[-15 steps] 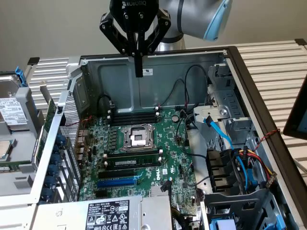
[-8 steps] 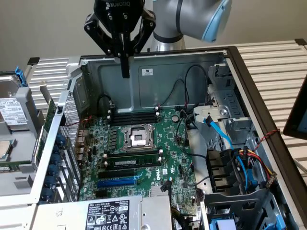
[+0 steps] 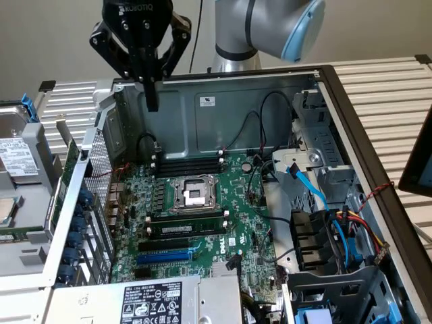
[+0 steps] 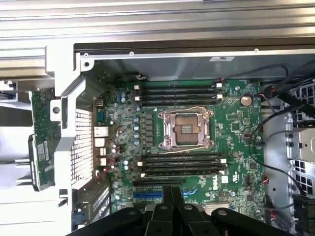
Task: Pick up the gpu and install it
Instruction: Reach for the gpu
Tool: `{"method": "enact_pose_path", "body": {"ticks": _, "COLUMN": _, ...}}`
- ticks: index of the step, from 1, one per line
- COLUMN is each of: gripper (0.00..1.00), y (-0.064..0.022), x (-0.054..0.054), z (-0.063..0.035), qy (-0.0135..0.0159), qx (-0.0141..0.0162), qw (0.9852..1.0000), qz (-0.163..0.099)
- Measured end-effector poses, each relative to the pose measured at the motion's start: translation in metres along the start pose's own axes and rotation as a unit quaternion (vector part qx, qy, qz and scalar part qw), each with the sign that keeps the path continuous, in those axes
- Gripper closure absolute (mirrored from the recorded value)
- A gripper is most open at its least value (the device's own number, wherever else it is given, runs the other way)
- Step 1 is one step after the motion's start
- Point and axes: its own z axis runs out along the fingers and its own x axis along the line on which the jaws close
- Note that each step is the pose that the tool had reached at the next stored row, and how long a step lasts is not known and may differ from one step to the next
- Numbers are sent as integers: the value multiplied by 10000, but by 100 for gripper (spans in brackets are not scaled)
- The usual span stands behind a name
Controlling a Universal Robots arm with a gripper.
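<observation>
The gpu [image 3: 66, 177] is a green card standing on edge just outside the computer case's perforated rear wall [image 3: 101, 175], on the exterior view's left. In the wrist view the gpu [image 4: 44, 128] lies beside that same wall. My gripper [image 3: 152, 100] hangs above the case's far left corner, fingers shut together and pointing down, holding nothing. It is higher than the gpu and to the right of it in the exterior view. In the wrist view the gripper [image 4: 172, 191] shows over the large green motherboard [image 4: 236, 128], close to a blue expansion slot [image 4: 152, 195].
The open case holds the motherboard [image 3: 250, 196] with its CPU socket [image 3: 194, 192], RAM sticks [image 3: 185, 226] and a blue slot [image 3: 165, 256]. A power supply [image 3: 155, 300] sits at the front. A drive cage with cables [image 3: 331, 229] fills the right. A hard drive [image 3: 17, 155] stands at far left.
</observation>
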Motion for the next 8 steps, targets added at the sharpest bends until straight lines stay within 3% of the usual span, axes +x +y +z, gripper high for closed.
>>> {"method": "enact_pose_path", "body": {"ticks": 8, "gripper": 89, "y": -20, "x": 360, "z": -9, "qy": -1, "qx": 0, "qw": 10000, "qz": 0}}
